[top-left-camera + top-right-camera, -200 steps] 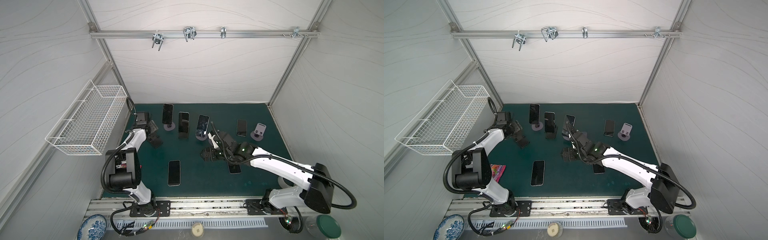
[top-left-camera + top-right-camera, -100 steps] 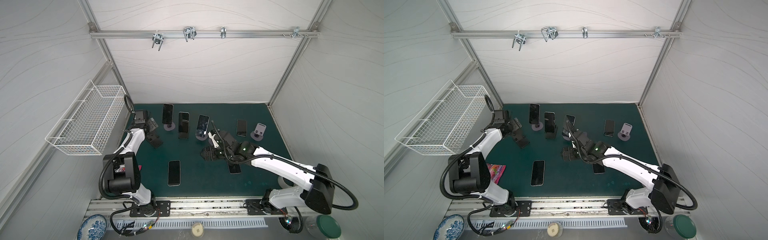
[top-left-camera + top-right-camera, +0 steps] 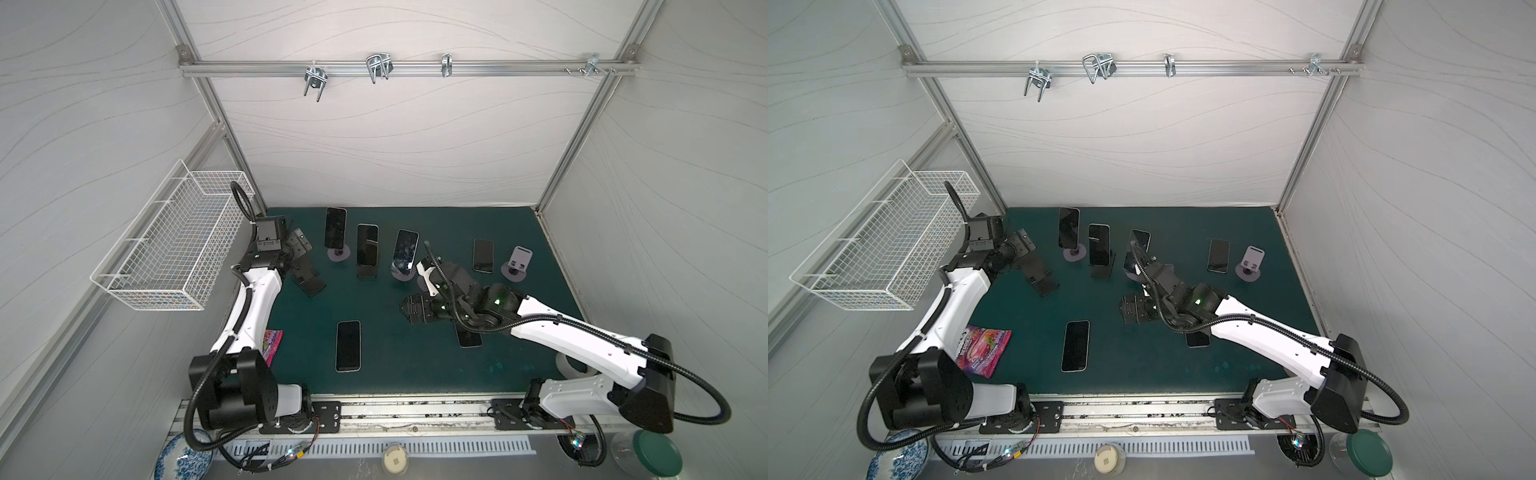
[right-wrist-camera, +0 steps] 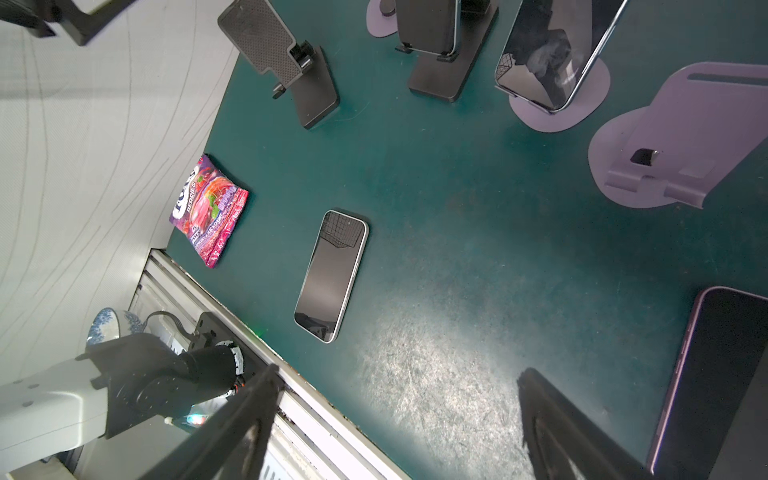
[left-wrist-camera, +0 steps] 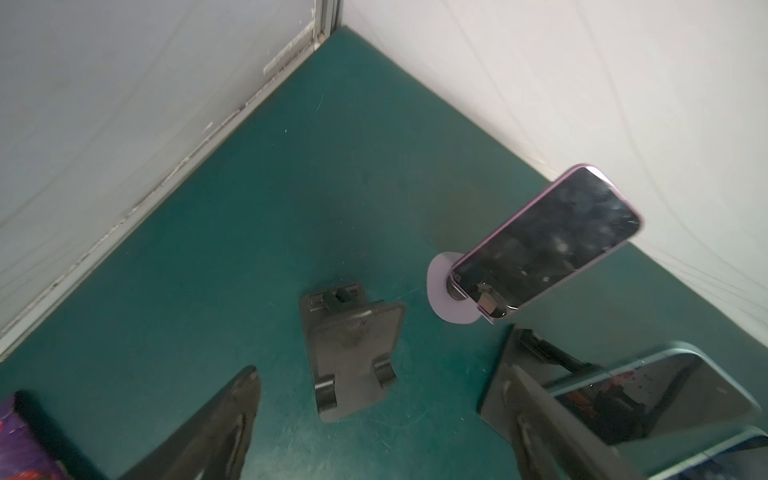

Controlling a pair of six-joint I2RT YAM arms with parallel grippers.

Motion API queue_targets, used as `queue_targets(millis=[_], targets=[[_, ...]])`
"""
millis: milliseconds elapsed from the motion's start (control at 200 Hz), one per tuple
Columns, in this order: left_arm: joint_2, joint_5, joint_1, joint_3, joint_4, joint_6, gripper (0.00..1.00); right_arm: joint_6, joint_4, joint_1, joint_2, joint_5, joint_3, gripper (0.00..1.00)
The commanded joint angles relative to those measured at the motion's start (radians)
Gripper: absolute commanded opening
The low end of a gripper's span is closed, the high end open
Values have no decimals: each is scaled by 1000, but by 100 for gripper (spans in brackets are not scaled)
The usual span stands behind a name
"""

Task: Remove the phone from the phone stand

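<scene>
Lying flat by the near edge of the bench (image 3: 415, 374) is a loose dark handset (image 3: 348, 345), with a sweet packet (image 3: 982, 348) at the near left edge. Both are already off any stand.

Further in, toward the middle, the right tool (image 3: 411, 311) hangs low over bare mat. Its jaws are apart with nothing between them, and a second loose handset (image 3: 468, 340) shows partly under that arm.

Beyond that, close to the left edge, the left tool (image 3: 302, 245) is just above an empty black stand (image 3: 309, 280). The wrist view shows its fingers (image 5: 216, 424) spread wide and holding nothing.

Near the far left corner, the purple-cased phone (image 5: 548, 241) leans upright on its lilac stand (image 3: 338, 254), its lower end seated on the stand's cradle. Two more propped phones (image 3: 367, 245) stand in a row to its right.

The purple-cased phone is nearest the left tool, so it looks like the next one to take. It should be stiff and fairly light, with a smooth glass face and a slick case. A pinch across the face and back could slide, so the two long side edges above the cradle are the better hold. It should be lifted up and out of the lip, not dragged forward. The stand looks light and may tip or come along.
</scene>
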Motion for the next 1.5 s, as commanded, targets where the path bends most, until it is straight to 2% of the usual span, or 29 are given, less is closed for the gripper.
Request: queue_targets(millis=[0, 190, 325, 590, 670, 740, 850, 955, 1105, 1275, 1495], targets=[[-91, -23, -45, 5, -66, 29, 92, 37, -75, 31, -21, 103, 43, 92], [-251, -84, -177, 2, -155, 44, 90, 50, -157, 42, 4, 179, 100, 93], [-351, -108, -238, -16, -179, 47, 89, 49, -176, 41, 47, 247, 142, 93], [-440, 8, -278, -74, -198, 139, 89, 35, -139, 37, 230, 477, 281, 91], [-468, 49, -284, -79, -218, 171, 89, 35, -152, 30, 299, 516, 373, 90], [-473, 33, -310, -62, -256, 193, 90, 34, -180, 29, 365, 549, 457, 89], [-472, 71, -335, -35, -287, 181, 91, 64, -251, 18, 458, 570, 569, 88], [-410, -16, -466, 58, -400, 213, 91, 138, -298, 5, 520, 585, 633, 87], [-433, -43, -547, 69, -403, 177, 92, 229, -342, -25, 571, 645, 676, 86], [-489, -70, -639, 60, -434, 174, 92, 292, -380, -90, 626, 569, 717, 86], [-705, 72, -658, -115, -424, 230, 91, 236, -344, -136, 726, 554, 813, 86]])
